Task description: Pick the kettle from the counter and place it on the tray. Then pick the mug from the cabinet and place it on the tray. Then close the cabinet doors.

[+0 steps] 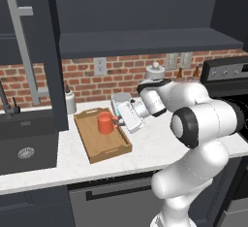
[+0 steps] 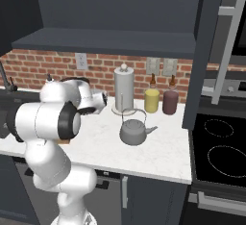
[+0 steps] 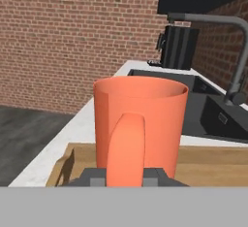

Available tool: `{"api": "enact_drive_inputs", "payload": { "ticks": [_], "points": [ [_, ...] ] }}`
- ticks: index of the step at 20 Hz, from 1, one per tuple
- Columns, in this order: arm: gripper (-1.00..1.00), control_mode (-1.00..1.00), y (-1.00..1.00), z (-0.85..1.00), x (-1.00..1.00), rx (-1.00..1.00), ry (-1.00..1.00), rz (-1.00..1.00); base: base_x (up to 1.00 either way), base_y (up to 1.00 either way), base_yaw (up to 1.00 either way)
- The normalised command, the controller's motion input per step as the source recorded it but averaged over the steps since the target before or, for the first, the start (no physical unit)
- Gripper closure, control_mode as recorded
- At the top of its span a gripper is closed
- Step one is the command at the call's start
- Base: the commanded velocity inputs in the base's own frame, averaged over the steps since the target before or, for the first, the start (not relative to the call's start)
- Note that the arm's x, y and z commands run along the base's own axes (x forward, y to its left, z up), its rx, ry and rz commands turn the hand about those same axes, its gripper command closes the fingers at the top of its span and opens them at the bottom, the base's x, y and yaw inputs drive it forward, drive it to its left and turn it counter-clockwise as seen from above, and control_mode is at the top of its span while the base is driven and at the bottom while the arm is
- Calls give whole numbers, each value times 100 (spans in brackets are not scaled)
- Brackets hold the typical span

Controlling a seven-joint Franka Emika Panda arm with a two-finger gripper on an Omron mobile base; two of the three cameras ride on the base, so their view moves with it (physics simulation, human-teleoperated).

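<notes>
My pincer (image 1: 116, 120) is clamped narrow on the handle of the mug (image 1: 104, 122), which sits over the tray (image 1: 100, 145) on the bench (image 1: 145, 148). The mug looks light, rigid and smooth, likely breakable; the handle gives the surest hold.

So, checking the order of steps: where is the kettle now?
The kettle stands on the counter in the right base view, before the paper-towel roll, not on the tray.

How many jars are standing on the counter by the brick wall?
2: a yellow jar beside the paper-towel roll, and a maroon jar right of it. The robot's arm may hide others.
</notes>
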Motion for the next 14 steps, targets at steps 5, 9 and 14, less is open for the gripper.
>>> {"api": "enact_drive_inputs", "payload": {
  "ticks": [5, 9, 14],
  "points": [
    [100, -100, 21, -15, 15, 0, -1, -4, 0, 0, 0],
    [100, -100, 2, -7, 32, 0, 0, 0, 0, 0, 0],
    [100, -100, 0, -4, 37, 0, 3, 0, 0, 0, 0]
  ]
}}
